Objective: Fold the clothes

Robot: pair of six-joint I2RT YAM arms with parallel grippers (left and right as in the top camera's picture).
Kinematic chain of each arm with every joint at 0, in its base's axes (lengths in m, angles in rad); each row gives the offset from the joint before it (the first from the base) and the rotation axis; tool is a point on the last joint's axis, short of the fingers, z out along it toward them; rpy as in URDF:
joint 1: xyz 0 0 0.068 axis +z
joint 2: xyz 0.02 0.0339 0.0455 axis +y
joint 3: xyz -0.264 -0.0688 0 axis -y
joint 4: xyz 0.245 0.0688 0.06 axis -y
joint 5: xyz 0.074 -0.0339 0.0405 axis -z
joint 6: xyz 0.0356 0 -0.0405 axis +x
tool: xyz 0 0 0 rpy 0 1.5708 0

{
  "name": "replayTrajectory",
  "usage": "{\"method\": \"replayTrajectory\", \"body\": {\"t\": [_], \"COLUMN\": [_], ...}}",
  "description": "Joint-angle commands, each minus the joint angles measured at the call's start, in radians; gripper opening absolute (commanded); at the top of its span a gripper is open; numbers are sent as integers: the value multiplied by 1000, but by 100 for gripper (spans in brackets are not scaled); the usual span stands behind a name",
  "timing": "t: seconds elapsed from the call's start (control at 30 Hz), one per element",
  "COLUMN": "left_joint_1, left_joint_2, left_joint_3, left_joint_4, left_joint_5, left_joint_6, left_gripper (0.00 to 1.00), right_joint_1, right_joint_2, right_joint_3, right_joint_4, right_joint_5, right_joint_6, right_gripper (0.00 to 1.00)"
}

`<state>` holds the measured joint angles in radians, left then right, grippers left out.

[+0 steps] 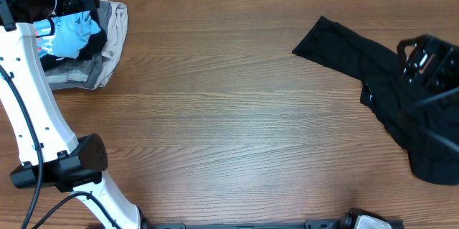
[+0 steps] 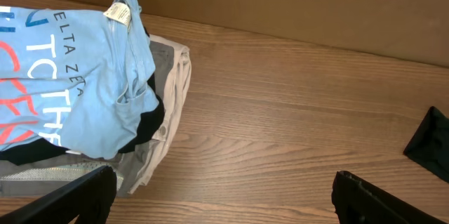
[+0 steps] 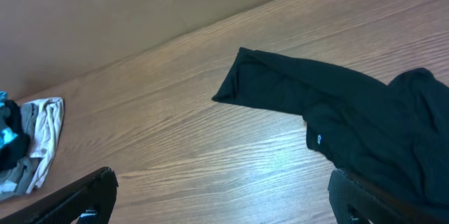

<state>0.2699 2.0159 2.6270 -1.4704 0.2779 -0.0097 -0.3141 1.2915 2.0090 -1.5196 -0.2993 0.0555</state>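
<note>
Hovering at the lower edge of the left wrist view, the left fingers (image 2: 70, 196) are standing wide apart and gripping nothing, high above a heap of clothes (image 1: 100, 64) at the upper left of the overhead frame. Topping that heap is the light blue T-shirt (image 2: 77, 76), bunched, with its white and coral lettering and neck tag showing. It is lying over a black layer and a grey-beige garment (image 2: 173, 76). The right fingers (image 3: 77, 199) are likewise spread and empty, hanging over the black garment (image 3: 337, 112), which is sprawling unfolded at the right of the wood surface (image 1: 229, 121), well apart from the heap. Folding appears not yet begun. Doing it well likely means pinching the T-shirt alone by a free edge, lifting it clear of the layers beneath, and spreading it flat on the bare middle of the surface before making any crease. Beyond, a plain brown wall (image 2: 295, 6) is closing off the scene.
</note>
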Motion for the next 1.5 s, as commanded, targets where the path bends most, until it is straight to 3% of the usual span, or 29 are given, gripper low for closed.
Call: {"method": "replayTrajectory", "body": {"t": [0.0, 0.63, 0.8, 1.03, 1.47], "left_joint_1": [-3, -2, -2, -2, -2], "left_joint_2": [-8, -8, -8, -8, -8], "left_joint_3": [9, 9, 9, 9, 9], "left_joint_4": [1, 1, 1, 1, 1], "left_joint_5": [18, 18, 18, 19, 18], "left_joint_6": [-16, -16, -16, -16, -16], "left_gripper": [100, 100, 100, 100, 100], "right_joint_1": [1, 2, 115, 290, 327], "right_joint_2": [-17, 10, -23, -153, -523], "right_joint_3": [16, 12, -39, -329, -1036], "right_joint_4": [-16, -48, 63, 439, 992], "right_joint_5": [6, -24, 11, 72, 74], "right_joint_6": [-10, -8, -20, -19, 53], "right_gripper": [100, 100, 100, 100, 100]}}
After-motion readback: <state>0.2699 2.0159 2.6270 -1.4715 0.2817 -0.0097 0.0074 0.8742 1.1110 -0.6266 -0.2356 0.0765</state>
